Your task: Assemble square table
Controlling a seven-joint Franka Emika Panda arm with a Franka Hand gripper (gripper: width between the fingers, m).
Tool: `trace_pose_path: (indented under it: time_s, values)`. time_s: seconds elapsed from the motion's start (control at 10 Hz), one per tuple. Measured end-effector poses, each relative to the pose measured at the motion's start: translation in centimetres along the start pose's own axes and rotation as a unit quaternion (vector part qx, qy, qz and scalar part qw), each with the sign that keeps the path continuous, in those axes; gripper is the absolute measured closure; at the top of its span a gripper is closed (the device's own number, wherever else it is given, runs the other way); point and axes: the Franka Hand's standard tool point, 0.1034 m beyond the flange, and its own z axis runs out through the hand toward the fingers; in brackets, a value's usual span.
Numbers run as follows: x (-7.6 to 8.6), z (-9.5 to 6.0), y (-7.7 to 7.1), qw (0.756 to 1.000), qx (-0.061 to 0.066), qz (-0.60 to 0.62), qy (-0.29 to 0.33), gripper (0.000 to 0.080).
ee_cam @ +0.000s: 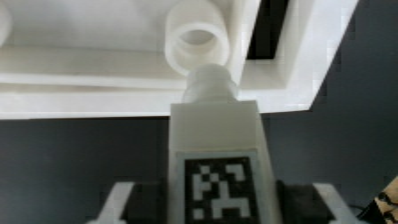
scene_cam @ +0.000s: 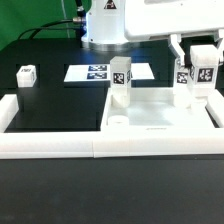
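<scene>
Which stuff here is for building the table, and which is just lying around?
For the table:
tabletop slab
two upright legs on the slab
held leg between the fingers
loose leg off to the exterior view's left

Just lying about:
marker board
border rail

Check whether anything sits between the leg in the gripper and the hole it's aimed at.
Nothing visible does. In the wrist view the leg in the gripper points its tip at an open hole in the tabletop, with only bare surface between. The two other upright legs stand at other corners.
</scene>
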Motion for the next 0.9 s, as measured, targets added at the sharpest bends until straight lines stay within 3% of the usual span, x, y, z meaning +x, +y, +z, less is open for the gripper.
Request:
trace_pose_path:
  time_s: [0.3, 0.9]
  values:
    - [-0.2, 0.6, 0.9, 1.000, -0.004, -0.014, -0.003, 0.0509]
    - [-1.8, 2.1, 0.2, 1.000, -0.002, -0.023, -0.011, 0.0509]
